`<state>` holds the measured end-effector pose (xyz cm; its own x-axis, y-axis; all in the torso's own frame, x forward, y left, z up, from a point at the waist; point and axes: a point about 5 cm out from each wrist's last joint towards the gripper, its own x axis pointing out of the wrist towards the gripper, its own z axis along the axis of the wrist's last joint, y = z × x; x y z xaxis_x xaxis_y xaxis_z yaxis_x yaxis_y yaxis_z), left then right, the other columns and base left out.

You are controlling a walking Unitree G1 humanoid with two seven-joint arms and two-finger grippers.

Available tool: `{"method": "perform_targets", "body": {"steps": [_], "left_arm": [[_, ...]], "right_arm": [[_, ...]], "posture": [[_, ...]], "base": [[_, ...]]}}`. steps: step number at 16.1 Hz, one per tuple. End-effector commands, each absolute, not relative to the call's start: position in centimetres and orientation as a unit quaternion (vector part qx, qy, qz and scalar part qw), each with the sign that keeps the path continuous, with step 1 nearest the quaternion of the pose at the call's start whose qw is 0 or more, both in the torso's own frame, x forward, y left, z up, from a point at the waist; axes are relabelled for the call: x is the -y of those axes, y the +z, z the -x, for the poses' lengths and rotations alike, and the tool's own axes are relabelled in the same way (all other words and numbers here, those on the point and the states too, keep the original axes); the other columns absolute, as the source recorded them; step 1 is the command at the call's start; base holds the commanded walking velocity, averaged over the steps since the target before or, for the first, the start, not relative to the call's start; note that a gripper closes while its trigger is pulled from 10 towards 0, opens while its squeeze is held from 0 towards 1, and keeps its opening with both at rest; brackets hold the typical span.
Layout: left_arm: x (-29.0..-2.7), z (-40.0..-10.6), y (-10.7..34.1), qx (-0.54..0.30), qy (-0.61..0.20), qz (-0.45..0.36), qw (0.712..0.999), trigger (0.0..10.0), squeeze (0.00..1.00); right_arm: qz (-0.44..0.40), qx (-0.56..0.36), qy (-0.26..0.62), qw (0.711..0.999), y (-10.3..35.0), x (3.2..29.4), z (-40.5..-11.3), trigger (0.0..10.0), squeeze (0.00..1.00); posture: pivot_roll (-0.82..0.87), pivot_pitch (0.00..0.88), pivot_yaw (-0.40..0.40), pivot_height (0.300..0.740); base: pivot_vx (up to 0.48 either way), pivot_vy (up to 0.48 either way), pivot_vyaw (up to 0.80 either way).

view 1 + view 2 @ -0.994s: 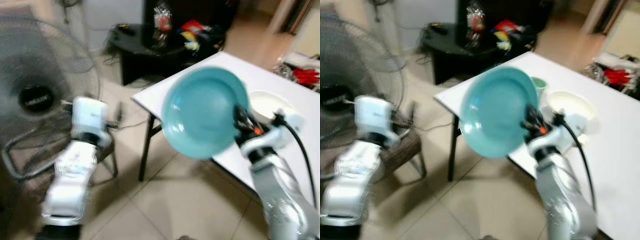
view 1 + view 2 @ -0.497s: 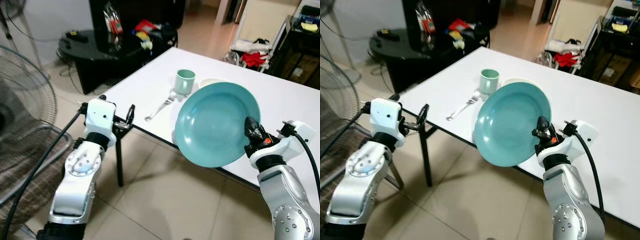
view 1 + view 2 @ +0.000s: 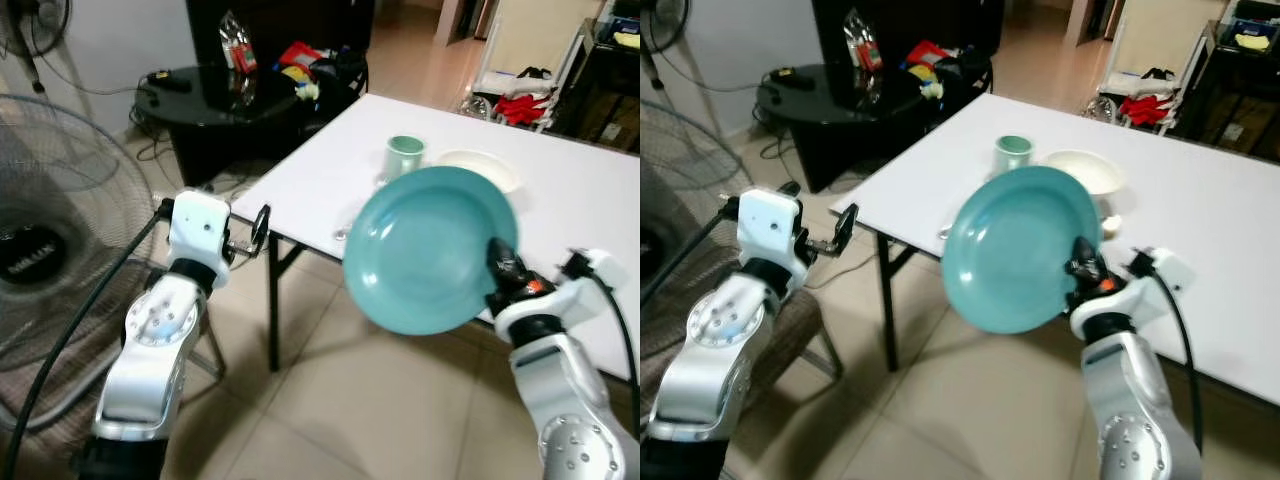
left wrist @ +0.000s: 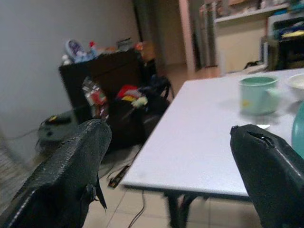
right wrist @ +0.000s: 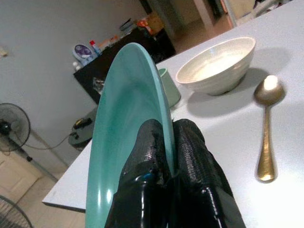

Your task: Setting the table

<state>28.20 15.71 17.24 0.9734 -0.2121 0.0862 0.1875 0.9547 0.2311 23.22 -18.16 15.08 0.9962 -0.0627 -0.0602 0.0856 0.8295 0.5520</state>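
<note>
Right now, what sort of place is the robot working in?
Probably a lived-in home's dining area: a white table laid with a cup, bowl and spoon, tiled floor, a standing fan and a cluttered dark side table. The right tool holds a teal plate.

Teal plate (image 3: 428,247): round, glossy, shallow, held tilted nearly on edge in the air just off the near edge of the white tabletop (image 3: 560,190), its rim pinched by the right hand (image 5: 166,156). Pale green cup (image 3: 405,156): upright on the tabletop, behind the plate. Cream bowl (image 3: 479,168): upright, empty, just beside the cup. Gold spoon (image 5: 266,128): lying flat on the tabletop near the bowl, its bowl end toward it.
</note>
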Motion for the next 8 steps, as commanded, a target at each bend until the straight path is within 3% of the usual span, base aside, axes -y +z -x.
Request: {"method": "perform_targets", "body": {"steps": [1,7,8], "left_arm": [[-15.98,-28.26,17.05,0.047,-0.097,-0.110,0.988,10.0,0.00],[-15.76,-28.00,16.91,0.050,-0.101,-0.094,0.989,10.0,0.00],[-15.78,-27.98,16.91,0.049,-0.102,-0.093,0.989,10.0,0.00]], "right_arm": [[-0.298,0.002,-0.018,0.954,16.09,17.60,-23.38,10.0,0.00],[-0.276,-0.012,0.003,0.961,15.93,17.17,-23.99,10.0,0.00],[-0.277,-0.016,0.007,0.961,15.88,17.05,-24.08,10.0,0.00]], "posture": [[-0.02,0.000,-0.026,0.740],[-0.01,0.000,-0.044,0.740],[-0.01,0.000,-0.047,0.740]], "base": [[0.000,0.000,0.00],[0.041,0.000,0.00],[0.266,0.000,-0.80]]}}
